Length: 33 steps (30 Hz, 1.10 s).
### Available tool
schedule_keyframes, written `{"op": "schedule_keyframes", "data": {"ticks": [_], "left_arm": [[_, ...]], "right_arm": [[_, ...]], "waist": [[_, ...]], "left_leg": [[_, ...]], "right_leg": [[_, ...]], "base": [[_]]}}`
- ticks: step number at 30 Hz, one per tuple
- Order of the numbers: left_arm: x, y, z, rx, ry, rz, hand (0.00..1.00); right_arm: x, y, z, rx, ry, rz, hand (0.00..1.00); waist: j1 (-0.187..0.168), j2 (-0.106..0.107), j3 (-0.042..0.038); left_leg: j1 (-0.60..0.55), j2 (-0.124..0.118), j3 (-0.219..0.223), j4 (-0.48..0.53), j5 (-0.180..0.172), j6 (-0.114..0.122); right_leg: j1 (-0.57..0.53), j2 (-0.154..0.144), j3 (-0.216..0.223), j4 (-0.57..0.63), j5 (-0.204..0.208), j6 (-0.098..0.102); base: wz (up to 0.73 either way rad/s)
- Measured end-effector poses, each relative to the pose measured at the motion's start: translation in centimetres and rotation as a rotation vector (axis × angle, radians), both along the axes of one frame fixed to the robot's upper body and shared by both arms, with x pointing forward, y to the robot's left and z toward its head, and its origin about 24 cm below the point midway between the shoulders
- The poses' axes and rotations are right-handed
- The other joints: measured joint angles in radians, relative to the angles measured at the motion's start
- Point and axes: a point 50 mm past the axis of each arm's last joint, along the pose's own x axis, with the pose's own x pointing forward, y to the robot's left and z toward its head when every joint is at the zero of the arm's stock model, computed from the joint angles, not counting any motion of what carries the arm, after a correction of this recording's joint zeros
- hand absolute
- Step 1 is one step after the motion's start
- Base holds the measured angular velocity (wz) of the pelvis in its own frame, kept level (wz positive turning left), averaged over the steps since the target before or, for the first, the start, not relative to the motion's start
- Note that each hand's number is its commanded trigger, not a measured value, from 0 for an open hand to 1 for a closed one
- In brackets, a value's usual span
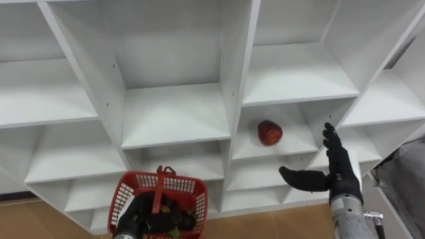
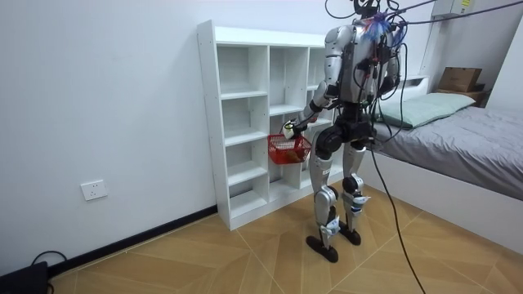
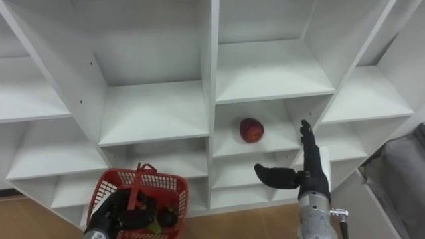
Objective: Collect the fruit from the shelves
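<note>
The right hand (image 1: 340, 171) is held up with its fingers straight and its thumb stuck out sideways. The left hand (image 1: 138, 216) is low, curled round the basket (image 1: 192, 180) handle.

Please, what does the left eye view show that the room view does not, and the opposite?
Left eye view: a red apple lying in a closet compartment, and the right hand open, below and to the right of it. Room view: the robot standing before the closet, a bed behind it, and a wall socket. Both: the white closet, and the red basket hanging from the left hand.
</note>
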Motion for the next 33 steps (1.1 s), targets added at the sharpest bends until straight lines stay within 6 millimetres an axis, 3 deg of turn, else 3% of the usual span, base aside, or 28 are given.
{"op": "schedule_keyframes", "data": {"ticks": [6,10,22,27,33], "left_arm": [[0.3,0.6,0.6,0.013,-0.029,-0.02,1.0],[0.2,1.2,0.6,0.027,-0.023,-0.037,1.0],[0.5,1.4,0.9,0.018,-0.036,-0.063,1.0],[0.7,1.6,1.1,0.011,-0.044,-0.047,1.0],[0.6,1.7,0.7,0.012,-0.008,-0.052,1.0]], "right_arm": [[0.8,-0.1,0.5,0.011,-0.017,0.028,0.0],[1.6,-0.9,1.0,-0.026,-0.028,0.043,0.0],[4.3,-1.7,1.3,-0.029,-0.025,0.042,0.0],[5.8,-1.9,2.2,-0.028,-0.054,0.031,0.0],[7.5,-4.0,3.3,-0.074,-0.059,0.002,0.0]], "waist": [[0.011,-0.005,-0.0037],[0.008,-0.008,-0.0032],[0.03,-0.013,0.0047],[0.033,-0.024,0.0142],[0.061,-0.027,0.0164]], "left_leg": [[-0.014,0.0,-0.011,0.004,0.0,0.0],[-0.025,-0.004,-0.039,0.012,0.0,0.0],[-0.147,-0.007,-0.088,0.098,-0.007,0.002],[-0.213,-0.013,-0.103,0.139,-0.007,0.002],[-0.262,-0.007,-0.113,0.165,-0.007,0.002]], "right_leg": [[0.001,-0.001,-0.006,-0.001,0.0,0.0],[0.001,-0.007,-0.035,-0.01,0.0,0.001],[-0.087,-0.032,-0.086,0.07,-0.026,-0.009],[-0.161,-0.048,-0.096,0.134,-0.048,-0.012],[-0.194,-0.053,-0.118,0.144,-0.046,-0.017]], "base": [[0.04],[0.19],[0.13],[0.11],[0.1]]}}
